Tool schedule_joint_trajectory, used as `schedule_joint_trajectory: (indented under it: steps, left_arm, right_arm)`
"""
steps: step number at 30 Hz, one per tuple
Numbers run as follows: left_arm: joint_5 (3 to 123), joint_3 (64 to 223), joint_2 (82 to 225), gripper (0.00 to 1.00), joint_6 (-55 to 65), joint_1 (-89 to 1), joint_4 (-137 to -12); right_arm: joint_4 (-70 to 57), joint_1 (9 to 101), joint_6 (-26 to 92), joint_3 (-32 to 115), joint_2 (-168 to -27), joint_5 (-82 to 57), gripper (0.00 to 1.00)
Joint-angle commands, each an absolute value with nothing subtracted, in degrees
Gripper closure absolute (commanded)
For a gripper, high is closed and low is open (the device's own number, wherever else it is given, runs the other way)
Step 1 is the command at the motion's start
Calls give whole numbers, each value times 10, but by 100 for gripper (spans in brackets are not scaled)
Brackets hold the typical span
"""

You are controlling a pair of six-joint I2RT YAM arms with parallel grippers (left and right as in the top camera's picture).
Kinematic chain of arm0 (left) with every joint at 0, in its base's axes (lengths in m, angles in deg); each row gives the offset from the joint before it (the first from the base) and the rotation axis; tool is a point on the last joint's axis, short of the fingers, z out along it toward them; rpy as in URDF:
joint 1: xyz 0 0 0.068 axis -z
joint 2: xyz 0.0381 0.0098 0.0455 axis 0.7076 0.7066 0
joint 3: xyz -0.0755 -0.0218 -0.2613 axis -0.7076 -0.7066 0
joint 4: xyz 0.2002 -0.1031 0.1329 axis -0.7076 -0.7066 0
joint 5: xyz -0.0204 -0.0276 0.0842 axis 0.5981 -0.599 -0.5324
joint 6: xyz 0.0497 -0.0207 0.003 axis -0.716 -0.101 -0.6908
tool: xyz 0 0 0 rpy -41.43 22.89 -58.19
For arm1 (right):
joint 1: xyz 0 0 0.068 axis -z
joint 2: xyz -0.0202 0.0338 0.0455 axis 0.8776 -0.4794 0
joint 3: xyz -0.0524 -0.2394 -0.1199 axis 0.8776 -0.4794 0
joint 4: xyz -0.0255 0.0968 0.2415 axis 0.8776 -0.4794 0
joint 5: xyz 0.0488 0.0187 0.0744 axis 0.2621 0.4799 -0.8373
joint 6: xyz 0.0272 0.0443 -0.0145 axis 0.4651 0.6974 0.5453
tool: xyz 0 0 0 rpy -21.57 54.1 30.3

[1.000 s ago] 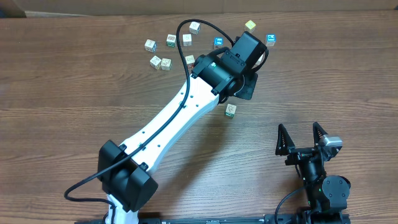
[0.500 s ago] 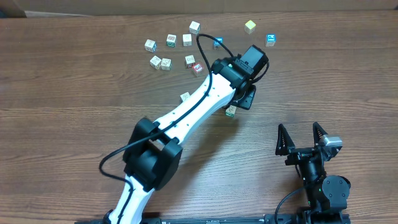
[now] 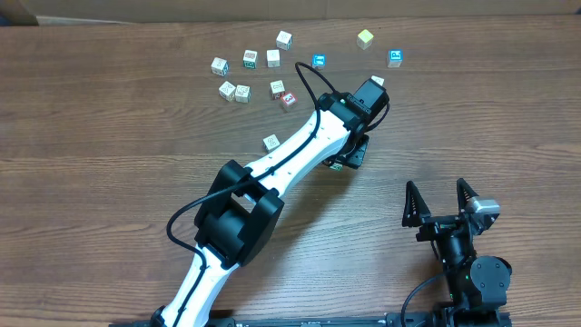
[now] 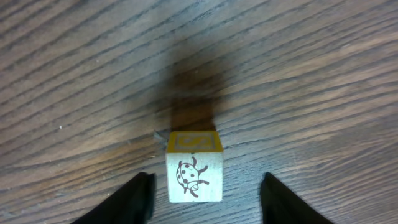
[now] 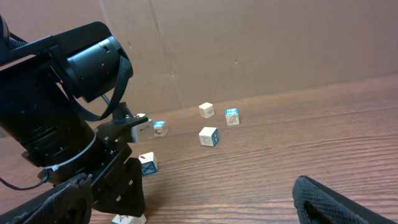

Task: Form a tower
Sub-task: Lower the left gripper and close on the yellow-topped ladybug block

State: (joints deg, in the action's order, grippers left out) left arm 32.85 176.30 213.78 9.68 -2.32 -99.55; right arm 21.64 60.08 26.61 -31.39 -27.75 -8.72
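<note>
Left pincer (image 4: 206, 198) has slid toward six o'clock and is closing to grasp: jaws apart, clear of the ladybird cube (image 4: 193, 168). Pick-up looks imminent; right pincer (image 3: 442, 204) idles agape.

Dark wooden table (image 3: 91, 136), loose printed cubes (image 3: 250, 59) scattered far side, cardboard wall (image 5: 249, 43) behind

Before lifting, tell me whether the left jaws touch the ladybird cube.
Apart. Left wrist view shows wood between the ladybird cube and both left jaws.
</note>
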Motion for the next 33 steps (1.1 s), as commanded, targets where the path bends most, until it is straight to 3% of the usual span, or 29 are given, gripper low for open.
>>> schedule_joint_trajectory:
  steps: [1,18,33]
  left_arm:
    - [322,1763,2151,52,127,-23,-1000]
    - [321,1763,2155,58,131,-22,-1000]
    - [306,1763,2155,57,131,-22,-996]
  right_arm:
    - [219,597,261,-320,-272,-84,0]
    - [219,597,261,-320,-272,-84,0]
    - [219,597,261,-320,-272,-84,0]
